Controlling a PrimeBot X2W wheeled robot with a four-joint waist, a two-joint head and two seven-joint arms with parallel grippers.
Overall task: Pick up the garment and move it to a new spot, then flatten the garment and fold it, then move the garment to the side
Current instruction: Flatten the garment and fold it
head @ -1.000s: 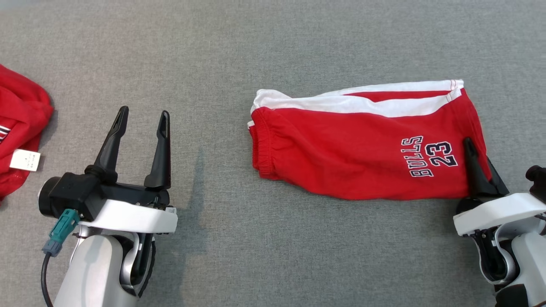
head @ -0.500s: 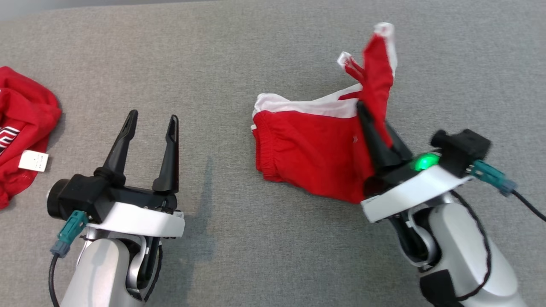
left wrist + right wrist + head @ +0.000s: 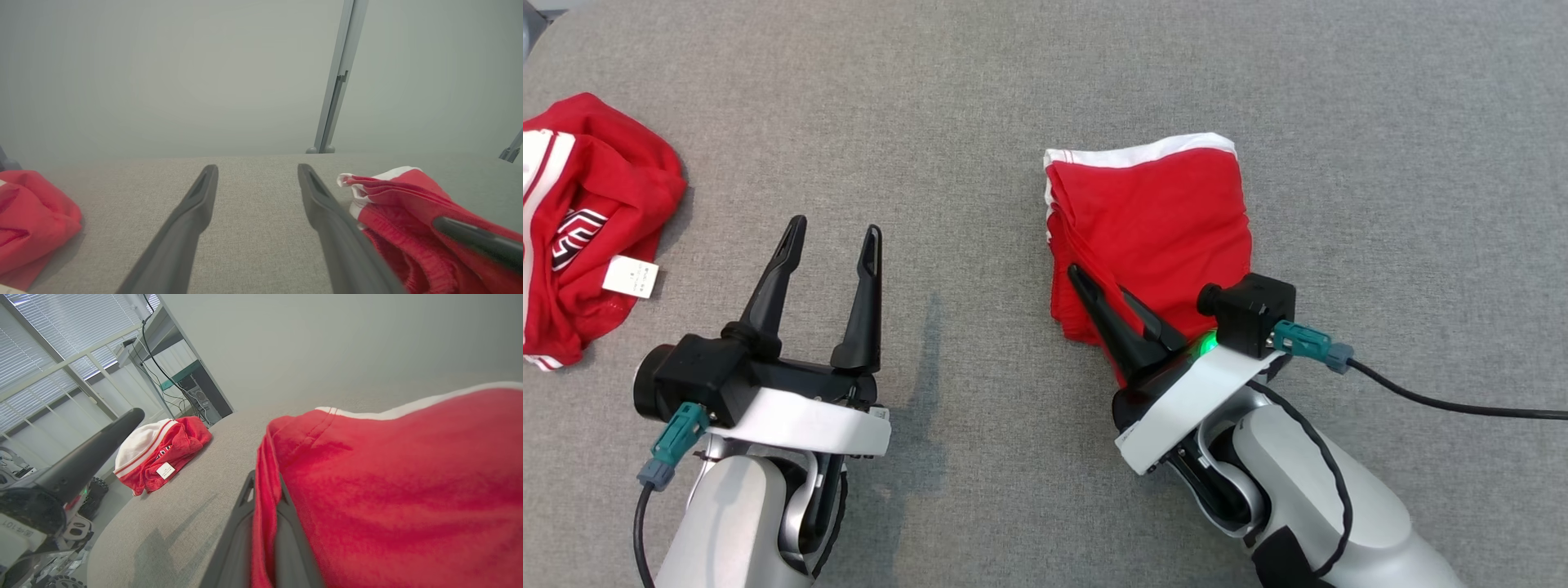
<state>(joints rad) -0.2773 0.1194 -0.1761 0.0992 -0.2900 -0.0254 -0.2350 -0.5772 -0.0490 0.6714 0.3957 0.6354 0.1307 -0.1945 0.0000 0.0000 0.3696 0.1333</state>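
The red garment [image 3: 1160, 220] with white trim lies doubled over on itself on the grey surface, right of centre in the head view. My right gripper [image 3: 1098, 282] is shut on its near left edge, a fold of red cloth pinched between the fingers [image 3: 282, 522]. In the right wrist view the garment [image 3: 388, 477] spreads across the right side. My left gripper [image 3: 836, 227] stands open to the garment's left, apart from it and holding nothing. Seen from the left wrist, the left gripper [image 3: 257, 169] has the garment [image 3: 392, 192] just right of its right finger.
A second red garment [image 3: 596, 220] with a white tag lies crumpled at the far left; it is also in the left wrist view [image 3: 28, 212] and the right wrist view [image 3: 163, 453]. Bare grey surface [image 3: 980, 122] lies between the two garments and beyond them.
My right gripper has carried the garment's right end up and over to the left, laying it onto the waistband half. The head camera has shifted; the left gripper stays open.
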